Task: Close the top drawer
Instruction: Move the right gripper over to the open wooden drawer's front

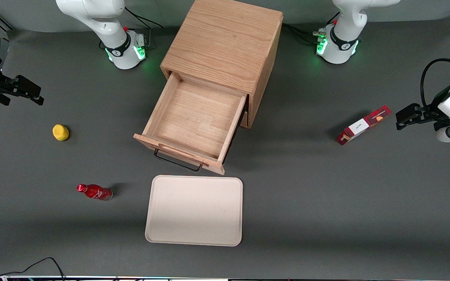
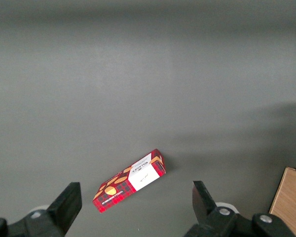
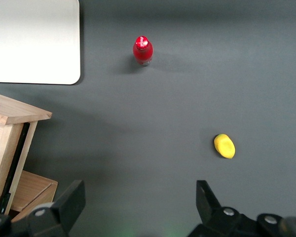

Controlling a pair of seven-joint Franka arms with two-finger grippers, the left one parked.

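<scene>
The top drawer (image 1: 197, 117) stands pulled far out of the wooden cabinet (image 1: 225, 39), its shallow tray body bare inside. Its black wire handle (image 1: 178, 162) faces the front camera. The right wrist view catches a corner of the drawer front (image 3: 17, 116). My gripper (image 1: 33, 93) hovers over the table toward the working arm's end, well away from the drawer. It is open (image 3: 139, 192), and only grey table shows between its fingers.
A cream tray (image 1: 193, 234) lies just in front of the drawer, nearer the front camera. A red bottle (image 1: 94, 192) and a yellow lump (image 1: 60, 132) lie toward the working arm's end. A red box (image 1: 363, 125) lies toward the parked arm's end.
</scene>
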